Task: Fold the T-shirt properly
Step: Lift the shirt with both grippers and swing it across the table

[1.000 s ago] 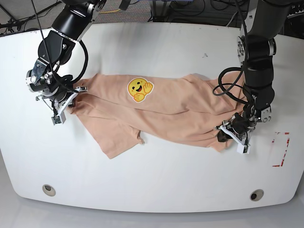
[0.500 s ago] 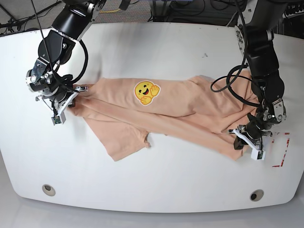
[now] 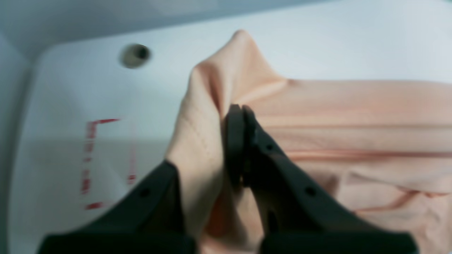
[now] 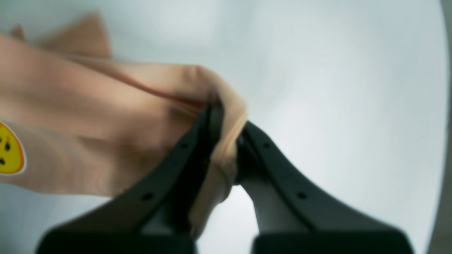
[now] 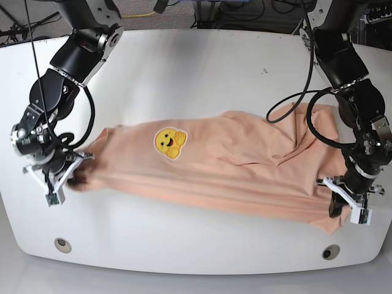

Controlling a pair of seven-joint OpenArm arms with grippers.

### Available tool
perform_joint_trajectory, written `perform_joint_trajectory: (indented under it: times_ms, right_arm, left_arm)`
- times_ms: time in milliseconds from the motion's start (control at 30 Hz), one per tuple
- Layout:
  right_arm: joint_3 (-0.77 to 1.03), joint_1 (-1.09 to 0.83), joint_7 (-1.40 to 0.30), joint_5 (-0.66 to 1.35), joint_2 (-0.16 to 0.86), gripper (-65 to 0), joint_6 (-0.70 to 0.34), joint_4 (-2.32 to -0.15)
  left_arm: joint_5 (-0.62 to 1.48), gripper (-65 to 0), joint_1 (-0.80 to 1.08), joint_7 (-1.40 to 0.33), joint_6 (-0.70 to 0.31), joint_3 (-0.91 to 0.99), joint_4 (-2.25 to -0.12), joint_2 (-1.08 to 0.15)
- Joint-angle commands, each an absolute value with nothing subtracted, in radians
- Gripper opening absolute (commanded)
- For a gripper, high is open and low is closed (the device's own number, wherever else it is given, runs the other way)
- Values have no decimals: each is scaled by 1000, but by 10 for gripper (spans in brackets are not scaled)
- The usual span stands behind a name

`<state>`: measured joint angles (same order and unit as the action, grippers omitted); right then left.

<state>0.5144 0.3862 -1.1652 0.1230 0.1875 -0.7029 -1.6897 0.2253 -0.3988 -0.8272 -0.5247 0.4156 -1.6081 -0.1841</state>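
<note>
Two grippers are pinching the T-shirt [image 5: 214, 156], one at each end of its near edge, and the cloth is stretching between them over the white table [image 5: 165, 245]. The base view is showing this whole span, with the yellow emblem [image 5: 170, 143] facing up toward the robot's right, but it is leaving the fingertips too small to read.

The left wrist view is filling that in: the left gripper [image 3: 229, 141] is clamping its fingers on a bunched fold, and a flap is hanging over them. It is also showing red marks [image 3: 88, 158] on the table, which the arm is covering in the base view, and a round hole [image 3: 135, 55].

The right wrist view is showing the right gripper [image 4: 226, 141] closing its fingers on a gathered corner, with only part of the emblem entering at the picture's side.
</note>
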Motion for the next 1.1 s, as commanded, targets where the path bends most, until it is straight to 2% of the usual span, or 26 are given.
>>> perform_joint_trajectory:
  times_ms: [0,300,500,800,933,1067]
  right_arm:
    - [463,449,-1152,116,239,-642,-698,-1712]
    - [297,694,-1155,108,311,-642,-698,-1669]
    - [188,920,-1155,114,386,-642,-698,-1543]
    - [44,1210,-1155,116,444,-642,-698,-1438]
    - [13,1287,-1167,116,449,-642,-698,-1440]
    - [16,1293,-1202,116,450,-642,-698,-1454]
  left_arm:
    - [228,-650,-466,-843,-518,437,-1673,-191]
    - [226,-650,-665,-886,-518,446,-1705,-213]
    - [225,-650,-819,-891,-518,444,-1705,-226]
    - [228,-650,-1012,-892,-524,433,-1702,-257]
    - [228,-650,-1050,-892,-526,369,-1696,-286]
    - [231,-650,-986,-889,-530,311,-1732,-306]
